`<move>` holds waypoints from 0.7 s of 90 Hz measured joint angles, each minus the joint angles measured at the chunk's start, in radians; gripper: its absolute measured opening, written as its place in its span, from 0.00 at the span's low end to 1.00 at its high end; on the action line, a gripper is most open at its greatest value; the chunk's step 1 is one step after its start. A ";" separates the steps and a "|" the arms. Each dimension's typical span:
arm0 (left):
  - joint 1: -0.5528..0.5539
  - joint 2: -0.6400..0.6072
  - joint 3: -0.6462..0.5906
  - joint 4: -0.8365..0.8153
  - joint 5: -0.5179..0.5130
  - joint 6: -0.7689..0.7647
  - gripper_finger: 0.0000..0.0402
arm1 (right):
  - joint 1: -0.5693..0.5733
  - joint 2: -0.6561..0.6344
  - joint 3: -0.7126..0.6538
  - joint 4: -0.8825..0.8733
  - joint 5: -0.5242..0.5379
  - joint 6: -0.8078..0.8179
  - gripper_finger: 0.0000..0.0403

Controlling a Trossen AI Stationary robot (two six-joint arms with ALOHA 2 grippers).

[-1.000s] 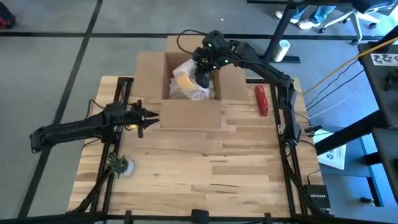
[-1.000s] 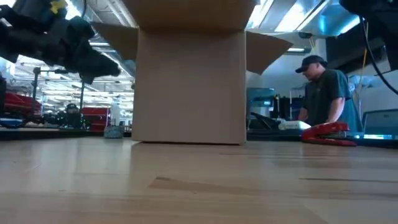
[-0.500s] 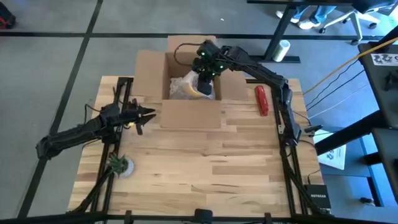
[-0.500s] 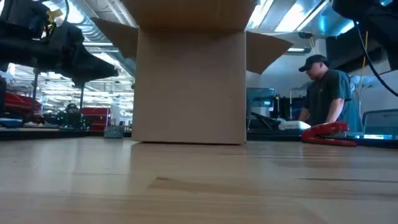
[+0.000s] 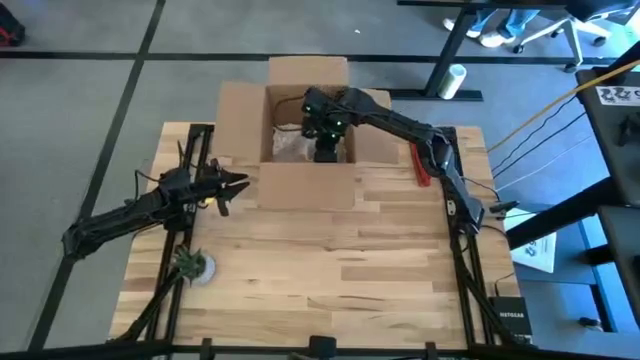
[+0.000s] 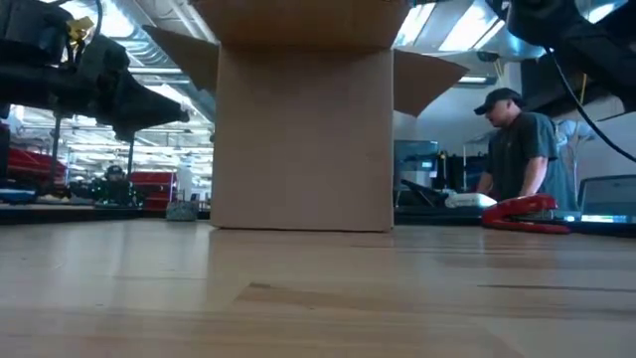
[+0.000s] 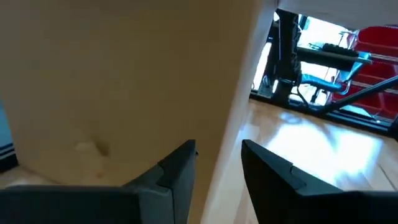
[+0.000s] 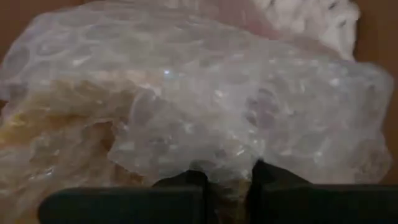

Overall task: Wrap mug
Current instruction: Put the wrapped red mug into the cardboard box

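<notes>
Bubble wrap (image 8: 205,106) hides mug; right pincer (image 8: 227,177) pinching it inside box (image 5: 245,110).

A red stapler (image 5: 420,162) lies on the wooden surface (image 5: 330,260) by its right edge, just beside the open cardboard box (image 5: 305,120). A small grey-green object (image 5: 190,265) sits near the front left corner. Beyond the surface, a person (image 6: 517,149) in a cap stands at a desk.

Grey smooth floor (image 5: 80,110), ceiling strip lights (image 6: 467,25)
</notes>
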 joint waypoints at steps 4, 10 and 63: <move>0.000 0.000 0.000 0.002 0.000 0.004 0.28 | 0.000 0.005 -0.004 -0.005 0.002 0.000 0.05; 0.000 0.000 0.000 0.010 0.000 0.009 0.28 | 0.006 0.010 -0.006 -0.004 -0.001 -0.001 0.05; 0.000 -0.100 0.000 -0.021 -0.097 0.027 0.28 | 0.007 0.012 -0.008 -0.014 -0.013 -0.011 0.05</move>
